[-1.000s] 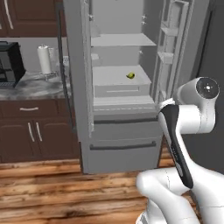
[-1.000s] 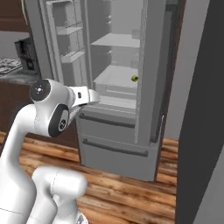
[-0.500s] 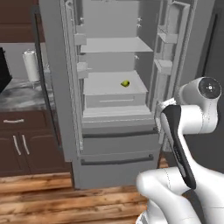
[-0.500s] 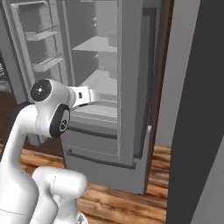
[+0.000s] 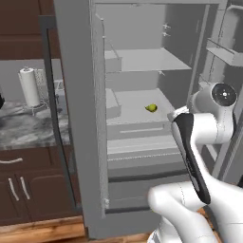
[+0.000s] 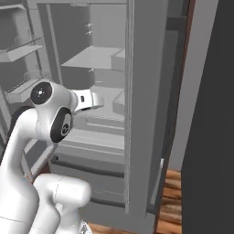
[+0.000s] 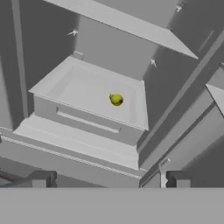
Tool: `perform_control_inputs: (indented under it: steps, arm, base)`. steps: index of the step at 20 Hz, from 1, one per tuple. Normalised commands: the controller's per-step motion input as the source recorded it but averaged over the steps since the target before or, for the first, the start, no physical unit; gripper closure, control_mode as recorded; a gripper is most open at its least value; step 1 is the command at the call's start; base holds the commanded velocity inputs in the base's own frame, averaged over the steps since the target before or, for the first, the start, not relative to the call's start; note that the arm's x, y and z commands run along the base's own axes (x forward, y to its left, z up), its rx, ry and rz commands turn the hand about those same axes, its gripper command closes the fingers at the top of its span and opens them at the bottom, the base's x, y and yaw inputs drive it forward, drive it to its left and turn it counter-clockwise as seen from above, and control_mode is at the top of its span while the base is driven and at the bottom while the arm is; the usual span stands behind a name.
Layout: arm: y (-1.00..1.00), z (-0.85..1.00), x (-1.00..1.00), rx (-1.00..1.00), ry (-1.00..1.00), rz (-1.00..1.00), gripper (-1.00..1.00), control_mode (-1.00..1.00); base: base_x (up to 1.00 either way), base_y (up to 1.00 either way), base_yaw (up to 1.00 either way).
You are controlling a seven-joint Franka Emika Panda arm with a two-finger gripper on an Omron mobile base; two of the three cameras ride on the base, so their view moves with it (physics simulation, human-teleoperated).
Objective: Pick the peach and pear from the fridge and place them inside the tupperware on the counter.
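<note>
The fridge (image 5: pixel 78 123) stands open close in front of me. The yellow-green pear (image 5: pixel 151 108) lies alone on a middle shelf (image 7: pixel 83 89), toward its right in the hand view, where the pear (image 7: pixel 116 99) is straight ahead and well beyond the fingers. My gripper (image 7: pixel 109 179) is open, with nothing between its two dark fingertips (image 7: pixel 41 178), and it hangs in front of that shelf. The white hand (image 6: pixel 89 99) points into the fridge (image 6: pixel 141 91). The peach and the tupperware are out of view. A strip of the counter (image 5: pixel 23 130) shows to the left.
The left fridge door (image 5: pixel 50 109) stands edge-on between the counter and the shelves. A paper towel roll (image 5: pixel 29 88) stands on the counter. Door bins (image 6: pixel 23 50) hang on the right door beside my arm. A dark wall (image 6: pixel 210 119) closes off the right side.
Both base views have shifted and the fridge has grown larger: the base has driven closer and to the right. The gripper stays open with the pear ahead.
</note>
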Motion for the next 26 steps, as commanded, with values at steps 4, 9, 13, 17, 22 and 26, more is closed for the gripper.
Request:
perform_control_inputs:
  steps: [4,9,13,17,22,26]
  arm:
    - [0.0,0.0,0.0,0.0,0.0,0.0,-1.0,1.0]
    - [0.0,0.0,0.0,0.0,0.0,0.0,-1.0,1.0]
    - [0.06,-0.21,0.07,0.0,0.07,-0.04,-1.0,-1.0]
    - [0.2,-0.49,0.11,0.0,0.16,-0.04,-1.0,-1.0]
    - [0.08,-0.39,0.26,0.0,0.11,0.0,-1.0,-1.0]
    - [0.0,-0.4,0.36,0.01,0.06,0.0,-1.0,-1.0]
  base:
    - [0.61,0.03,-0.16]
    - [0.34,0.0,-0.11]
    - [0.09,0.03,-0.04]
    - [0.0,0.0,0.0]
    - [0.0,0.0,0.0]
    - [0.0,0.0,0.0]
